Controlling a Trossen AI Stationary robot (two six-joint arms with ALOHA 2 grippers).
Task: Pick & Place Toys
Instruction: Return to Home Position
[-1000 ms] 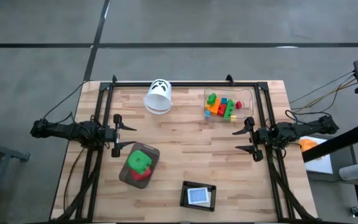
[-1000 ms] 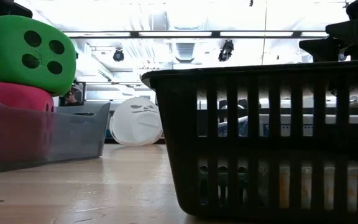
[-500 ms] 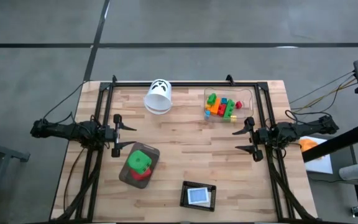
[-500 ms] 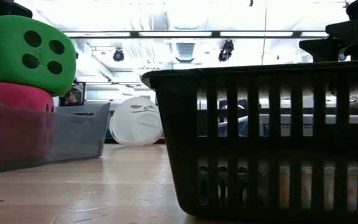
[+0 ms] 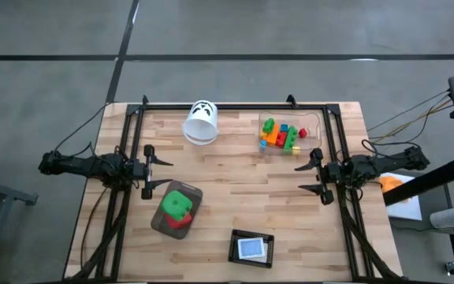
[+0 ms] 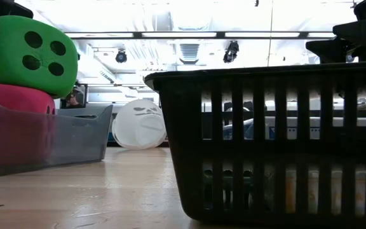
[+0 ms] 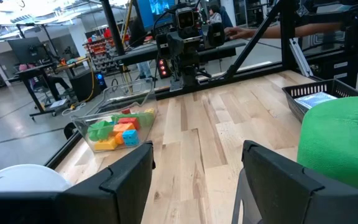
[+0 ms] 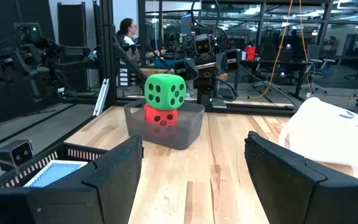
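A green die [image 5: 179,203] rests on a pink-red die [image 5: 176,220] inside a grey tray [image 5: 161,223] at the table's near left; both show in the right wrist view [image 8: 165,91] and the low view [image 6: 30,54]. Small bright bricks [image 5: 280,135] lie in a clear plastic box [image 5: 312,126] at the far right, also in the left wrist view [image 7: 118,129]. My left gripper [image 5: 158,173] is open and empty at the table's left edge. My right gripper [image 5: 308,177] is open and empty at the right edge.
A white bucket [image 5: 201,123] lies on its side at the table's far middle. A black slatted basket [image 5: 251,248] with a blue-white card stands at the near edge. A black frame [image 5: 235,106] borders the table. People show in the room beyond.
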